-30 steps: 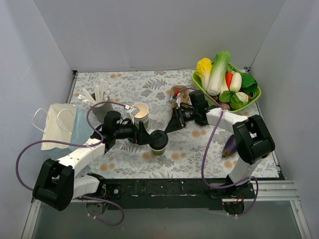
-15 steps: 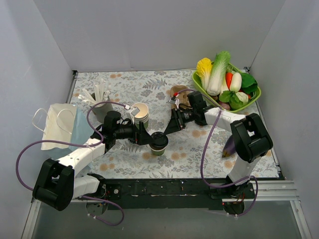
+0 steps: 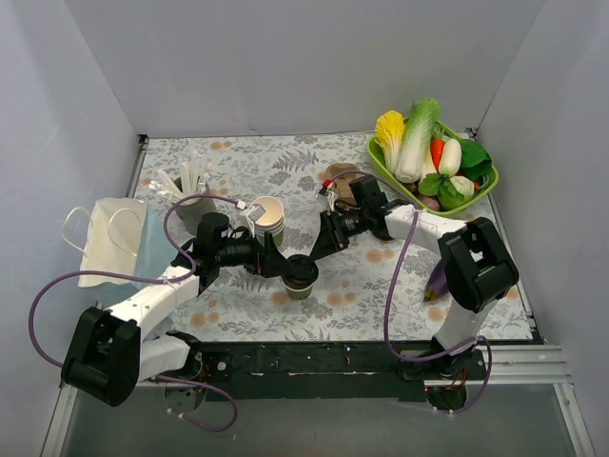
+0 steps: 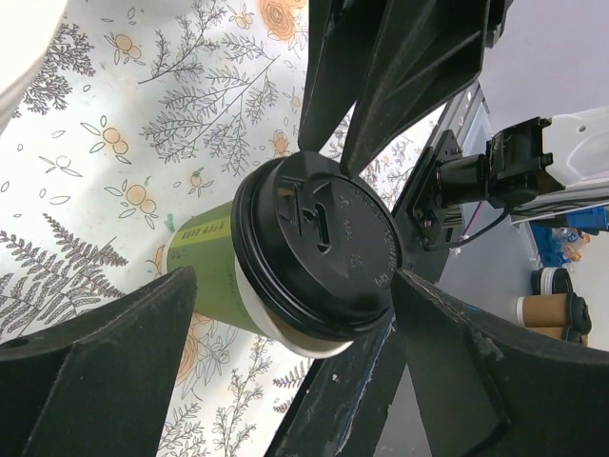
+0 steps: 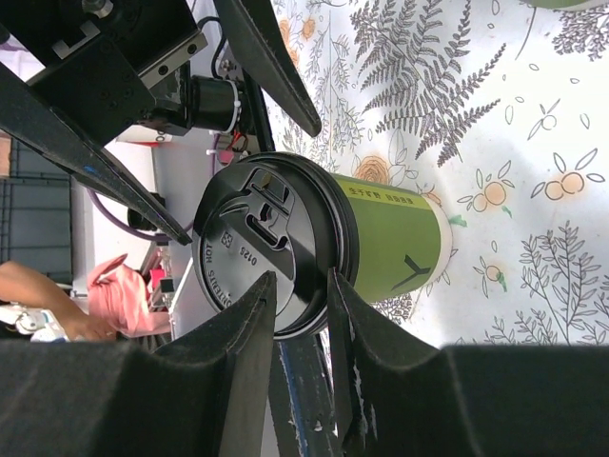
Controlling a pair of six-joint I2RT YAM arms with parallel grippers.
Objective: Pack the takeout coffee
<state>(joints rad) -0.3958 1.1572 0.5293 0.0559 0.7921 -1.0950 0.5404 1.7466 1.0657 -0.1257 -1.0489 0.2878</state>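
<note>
The takeout coffee (image 3: 300, 273), a cream and green paper cup with a black lid, stands upright on the floral tablecloth near the middle. My left gripper (image 3: 285, 270) reaches in from the left. In the left wrist view the cup (image 4: 319, 238) sits between its wide-spread fingers (image 4: 114, 362), one against the green wall and the other against the lid's rim. My right gripper (image 3: 315, 251) comes down from the upper right. In the right wrist view its tips (image 5: 295, 286) straddle the lid's near edge (image 5: 257, 238), a little apart with the rim between them.
A stack of lidless cups (image 3: 269, 217) stands just behind the left gripper. A holder of straws (image 3: 190, 190) and a paper bag stand at the left. A green basket (image 3: 457, 208) of vegetables is at the back right, with an eggplant (image 3: 439, 278) near the right arm.
The cup has shifted slightly to the left, together with the left gripper. The right gripper has followed it leftward and stays over the lid.
</note>
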